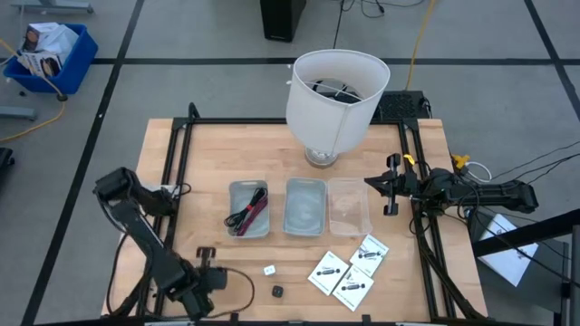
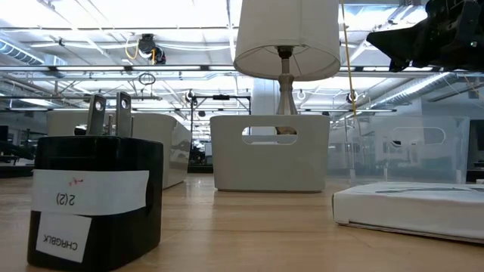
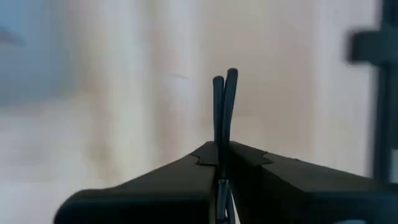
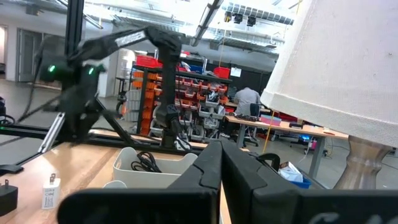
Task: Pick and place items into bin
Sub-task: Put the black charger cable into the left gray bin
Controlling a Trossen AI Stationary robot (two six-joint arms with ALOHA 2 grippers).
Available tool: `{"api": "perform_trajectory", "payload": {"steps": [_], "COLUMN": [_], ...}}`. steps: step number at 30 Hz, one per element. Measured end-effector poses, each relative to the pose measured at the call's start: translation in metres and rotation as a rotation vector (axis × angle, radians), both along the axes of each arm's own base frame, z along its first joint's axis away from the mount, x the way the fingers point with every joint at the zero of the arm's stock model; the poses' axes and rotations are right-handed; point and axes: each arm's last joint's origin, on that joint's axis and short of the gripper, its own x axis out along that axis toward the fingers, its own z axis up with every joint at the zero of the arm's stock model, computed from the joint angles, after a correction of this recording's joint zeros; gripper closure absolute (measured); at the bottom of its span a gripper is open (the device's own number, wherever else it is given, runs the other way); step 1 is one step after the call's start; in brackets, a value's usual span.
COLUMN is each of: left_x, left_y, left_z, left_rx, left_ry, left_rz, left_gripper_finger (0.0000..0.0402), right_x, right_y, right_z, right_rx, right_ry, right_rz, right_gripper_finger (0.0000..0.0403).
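My left gripper (image 1: 205, 268) is at the table's near left, pointing down and shut on a thin black cable (image 3: 224, 106). Further along the near edge lie a tiny white piece (image 1: 269, 270), a small black cube (image 1: 278, 291), which fills the low view's left (image 2: 94, 200), and several white packets (image 1: 349, 276) lying flat. The leftmost of three bins (image 1: 247, 208) holds black and red cable bundles. My right gripper (image 1: 391, 184) is shut on nothing, held raised at the right side of the table. My left gripper pinches the black cable between its two fingertips, coming from above and pointing down. Two strands (image 3: 219, 124) stand side by side beyond the tips. In the high view the rest of the cable trails in a slack loop (image 1: 246, 288) beside the gripper.
A grey bin (image 1: 305, 206) and a clear bin (image 1: 349, 206) stand to the right of the cable bin, mid-table. A white-shaded lamp (image 1: 335, 100) stands behind them at the far edge. Black frame rails (image 1: 177, 163) run along both table sides.
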Motion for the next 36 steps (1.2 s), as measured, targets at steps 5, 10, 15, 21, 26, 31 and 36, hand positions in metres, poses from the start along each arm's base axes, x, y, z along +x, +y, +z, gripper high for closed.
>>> {"api": "perform_trajectory", "payload": {"steps": [5,10,15,21,26,31,36], "left_x": [0.01,0.027,0.05,0.076,0.096,0.106,0.107], "left_y": [0.038,0.08,0.117,0.148,0.16,0.165,0.17], "left_z": [0.043,0.064,0.065,0.055,0.035,0.002,-0.01], "left_rx": [0.109,0.161,0.168,0.169,0.155,0.15,0.165], "left_ry": [-0.19,-0.304,-0.303,-0.302,-0.22,-0.14,-0.089], "left_rz": [0.07,0.266,0.458,0.612,0.611,0.583,0.557], "left_gripper_finger": [0.0381,0.0389,0.0382,0.0389,0.0389,0.0389,0.0389], "right_x": [0.0,0.0,0.0,0.0,0.0,0.0,0.0], "right_y": [0.0,0.0,0.0,0.0,0.0,0.0,0.0], "right_z": [0.0,0.0,0.0,0.0,0.0,-0.001,-0.001], "right_rx": [0.0,0.01,0.01,0.01,0.01,0.011,0.01], "right_ry": [0.0,-0.001,0.0,0.0,0.002,0.01,0.009], "right_rz": [0.0,0.0,-0.002,-0.002,-0.001,-0.002,-0.002], "right_gripper_finger": [0.0402,0.0401,0.0401,0.0402,0.0401,0.0402,0.0401]}}
